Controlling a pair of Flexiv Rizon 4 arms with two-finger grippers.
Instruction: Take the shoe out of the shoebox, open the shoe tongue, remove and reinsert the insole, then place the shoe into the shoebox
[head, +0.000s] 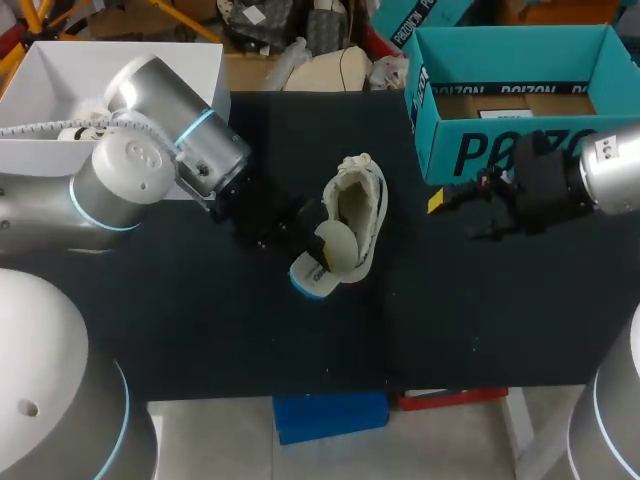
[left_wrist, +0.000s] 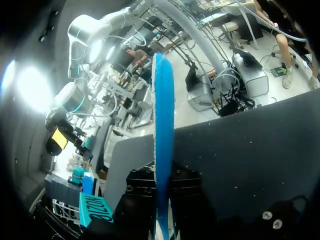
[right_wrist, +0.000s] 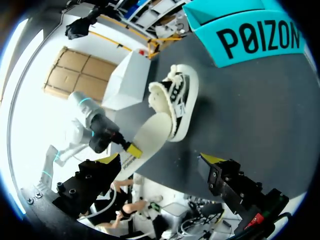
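A cream shoe (head: 362, 205) lies on the black table (head: 200, 330), its opening facing up. Its insole (head: 328, 256), cream on top and blue underneath, is held above the shoe's heel end. My left gripper (head: 303, 238) is shut on the insole's middle. In the left wrist view the insole (left_wrist: 163, 150) stands edge-on straight ahead, and the fingertips are hidden. In the right wrist view the shoe (right_wrist: 177, 100) and insole (right_wrist: 145, 140) lie ahead of my right gripper (right_wrist: 164, 162), which is open and holds nothing. The right gripper (head: 462, 212) hovers right of the shoe, below the teal shoebox (head: 520, 150).
The teal shoebox (right_wrist: 250, 32) stands open at the table's back right with a cardboard insert inside. A white box (head: 40, 150) sits at the back left, behind my left arm. Bare black table lies in front of the shoe.
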